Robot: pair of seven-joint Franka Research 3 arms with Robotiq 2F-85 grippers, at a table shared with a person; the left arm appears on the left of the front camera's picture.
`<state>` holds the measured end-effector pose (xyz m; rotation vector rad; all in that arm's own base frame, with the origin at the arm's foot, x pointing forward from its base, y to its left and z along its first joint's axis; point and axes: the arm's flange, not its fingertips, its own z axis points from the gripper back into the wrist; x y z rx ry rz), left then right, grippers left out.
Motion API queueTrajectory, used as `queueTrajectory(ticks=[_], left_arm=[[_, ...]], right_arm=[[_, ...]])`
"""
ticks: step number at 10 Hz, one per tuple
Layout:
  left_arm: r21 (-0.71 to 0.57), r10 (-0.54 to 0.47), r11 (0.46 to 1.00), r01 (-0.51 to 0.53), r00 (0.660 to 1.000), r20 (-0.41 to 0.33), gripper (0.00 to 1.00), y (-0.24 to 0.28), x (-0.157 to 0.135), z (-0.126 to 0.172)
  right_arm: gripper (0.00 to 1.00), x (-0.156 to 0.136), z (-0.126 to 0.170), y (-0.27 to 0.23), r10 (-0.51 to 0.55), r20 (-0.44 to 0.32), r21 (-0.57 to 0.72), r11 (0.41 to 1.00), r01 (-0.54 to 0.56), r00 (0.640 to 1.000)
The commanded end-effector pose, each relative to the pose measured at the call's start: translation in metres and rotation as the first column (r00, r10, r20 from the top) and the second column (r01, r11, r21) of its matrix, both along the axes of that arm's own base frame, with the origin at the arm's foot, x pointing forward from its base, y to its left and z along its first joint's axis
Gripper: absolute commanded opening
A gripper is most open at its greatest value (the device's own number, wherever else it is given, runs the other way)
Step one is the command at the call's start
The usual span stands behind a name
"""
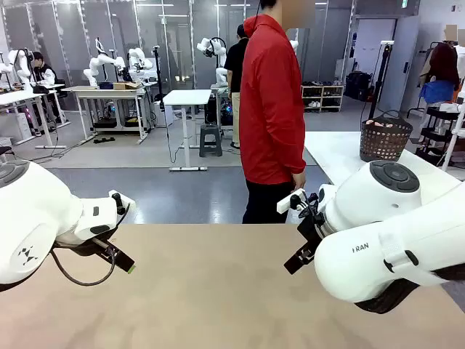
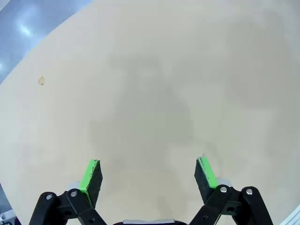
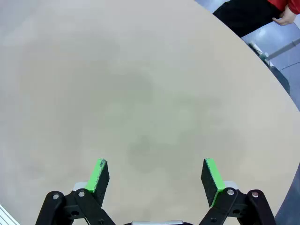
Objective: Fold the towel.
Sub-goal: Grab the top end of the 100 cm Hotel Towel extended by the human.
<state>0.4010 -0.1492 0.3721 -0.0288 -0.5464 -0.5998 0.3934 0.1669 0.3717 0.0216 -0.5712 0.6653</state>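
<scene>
On the tan table (image 1: 218, 298), both claws hover above the surface. Left gripper (image 2: 149, 171): fingers spread wide, holding nothing. Right gripper (image 3: 157, 176): likewise spread and empty. Towel (image 1: 378, 123): apparently the pinkish cloth bunched in the dark basket (image 1: 386, 144) on the white side table (image 1: 341, 156), far right. It lies well apart from both claws, beyond the right arm, which is nearer. Long axis not readable. Person in red jacket (image 1: 270, 109): at the far edge.

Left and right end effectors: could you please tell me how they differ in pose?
The left end effector slants in from the table's left side, the right end effector from its right side. The right end effector has the person's hand beyond the table edge ahead; the left end effector faces a small mark. Both are open and empty.
</scene>
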Motion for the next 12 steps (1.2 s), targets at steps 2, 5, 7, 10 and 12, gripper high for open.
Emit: queueTrajectory(ticks=[2,5,7,10,12], left_arm=[[0.000,0.000,1.000,0.000,1.000,0.000,1.00,0.000,0.000,0.000],[0.000,0.000,1.000,0.000,1.000,0.000,1.00,0.000,0.000,0.000],[0.000,0.000,1.000,0.000,1.000,0.000,1.00,0.000,0.000,0.000],[0.000,-0.001,1.000,0.001,1.000,0.000,1.00,0.000,0.000,0.000],[-0.044,0.005,0.999,-0.011,0.989,-0.151,1.00,0.014,-0.001,0.045]], right_arm=[[1.00,0.000,0.000,0.000,0.000,0.000,0.000,1.000,0.000,1.000],[1.00,0.000,0.000,0.000,0.000,0.000,0.000,1.000,0.000,1.000],[1.00,0.000,0.000,0.000,0.000,0.000,0.000,1.000,0.000,1.000],[1.00,0.001,0.023,-0.007,0.065,-0.050,-0.008,0.998,-0.066,0.997],[1.00,0.008,0.065,-0.031,0.073,-0.153,0.088,0.994,-0.060,0.986]])
